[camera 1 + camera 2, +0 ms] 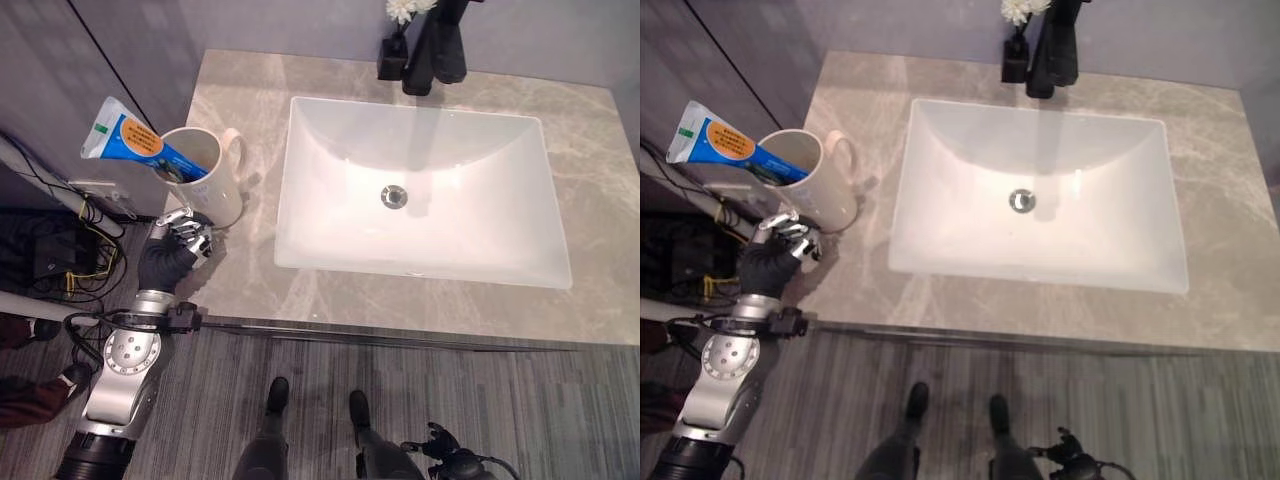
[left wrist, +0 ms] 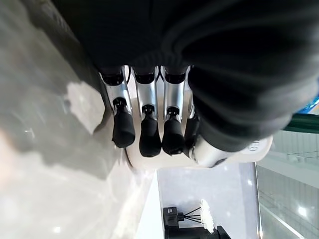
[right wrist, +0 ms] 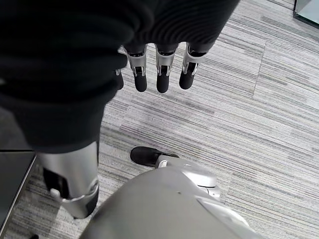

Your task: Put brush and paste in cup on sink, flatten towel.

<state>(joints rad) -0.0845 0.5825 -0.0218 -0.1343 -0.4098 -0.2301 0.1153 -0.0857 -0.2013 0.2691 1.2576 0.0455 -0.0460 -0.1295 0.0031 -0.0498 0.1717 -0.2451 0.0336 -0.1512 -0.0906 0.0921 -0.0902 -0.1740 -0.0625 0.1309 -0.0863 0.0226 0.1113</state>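
A white handled cup (image 1: 215,185) stands on the grey stone counter (image 1: 240,290), left of the sink. A blue and white paste tube (image 1: 135,142) sticks out of the cup, leaning to the left past its rim. My left hand (image 1: 172,252) is at the counter's front left corner, just in front of the cup's base. Its fingers (image 2: 149,134) are relaxed and hold nothing, with the cup (image 2: 239,155) right behind them. My right hand (image 3: 158,69) hangs low over the carpet with straight fingers and nothing in it.
The white rectangular sink (image 1: 330,200) fills the counter's middle, with a drain (image 1: 394,196). A black faucet (image 1: 432,45) and a small black vase with a white flower (image 1: 394,52) stand behind it. Dark boxes with cables (image 1: 60,255) lie on the floor, left.
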